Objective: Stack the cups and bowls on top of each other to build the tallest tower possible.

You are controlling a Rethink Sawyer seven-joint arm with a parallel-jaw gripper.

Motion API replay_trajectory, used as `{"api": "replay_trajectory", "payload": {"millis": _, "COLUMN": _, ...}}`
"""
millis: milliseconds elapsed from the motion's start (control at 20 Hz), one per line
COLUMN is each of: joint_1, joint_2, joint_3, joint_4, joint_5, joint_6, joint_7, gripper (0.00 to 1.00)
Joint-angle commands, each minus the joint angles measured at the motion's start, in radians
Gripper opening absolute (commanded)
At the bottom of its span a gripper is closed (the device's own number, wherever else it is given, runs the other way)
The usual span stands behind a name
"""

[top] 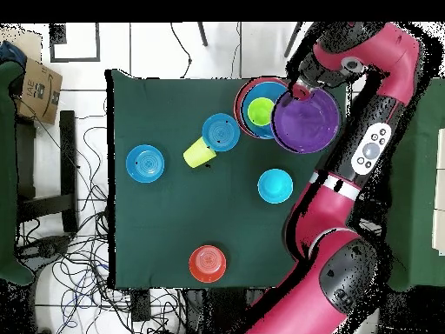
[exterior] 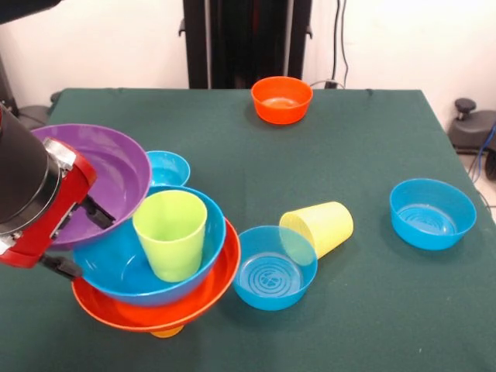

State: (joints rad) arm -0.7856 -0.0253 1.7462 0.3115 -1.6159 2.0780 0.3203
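My gripper (exterior: 81, 239) is at the left and is wide open at the rim of the large purple bowl (exterior: 108, 167), with one finger inside the bowl and one under it. The bowl hangs tilted over the left edge of the tower. The tower is the large blue bowl (exterior: 116, 271) nested in the large orange bowl (exterior: 155, 314) over an orange cup (exterior: 167, 332), of which only the tip shows. The lime green cup (exterior: 170, 232) stands upright in the blue bowl. In the overhead view the purple bowl (top: 306, 120) overlaps the tower beside the green cup (top: 260, 110), with my gripper (top: 300, 90) at its rim.
The yellow cup (exterior: 318, 226) lies on its side, against a medium blue bowl (exterior: 271, 267) right of the tower. A small blue bowl (exterior: 167, 167) sits behind the tower. Another medium blue bowl (exterior: 432, 213) is at the right, and a small orange bowl (exterior: 281, 99) at the far edge.
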Motion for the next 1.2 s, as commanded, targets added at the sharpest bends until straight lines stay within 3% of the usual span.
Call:
{"api": "replay_trajectory", "payload": {"millis": 50, "joint_1": 0.054, "joint_2": -0.005, "joint_3": -0.112, "joint_4": -0.053, "joint_5": -0.199, "joint_6": 0.030, "joint_7": -0.357, "gripper": 1.00}}
{"api": "replay_trajectory", "payload": {"millis": 250, "joint_1": 0.055, "joint_2": -0.014, "joint_3": -0.102, "joint_4": -0.055, "joint_5": -0.261, "joint_6": 0.032, "joint_7": -0.414, "gripper": 1.00}}
{"api": "replay_trajectory", "payload": {"millis": 350, "joint_1": 0.046, "joint_2": -0.009, "joint_3": -0.094, "joint_4": -0.053, "joint_5": -0.249, "joint_6": 0.024, "joint_7": -0.409, "gripper": 1.00}}
{"api": "replay_trajectory", "payload": {"millis": 700, "joint_1": 0.057, "joint_2": -0.017, "joint_3": -0.072, "joint_4": -0.059, "joint_5": -0.322, "joint_6": 0.046, "joint_7": -0.424, "gripper": 1.00}}
{"api": "replay_trajectory", "payload": {"millis": 1200, "joint_1": 0.062, "joint_2": -0.020, "joint_3": -0.068, "joint_4": -0.046, "joint_5": -0.329, "joint_6": 0.051, "joint_7": -0.378, "gripper": 1.00}}
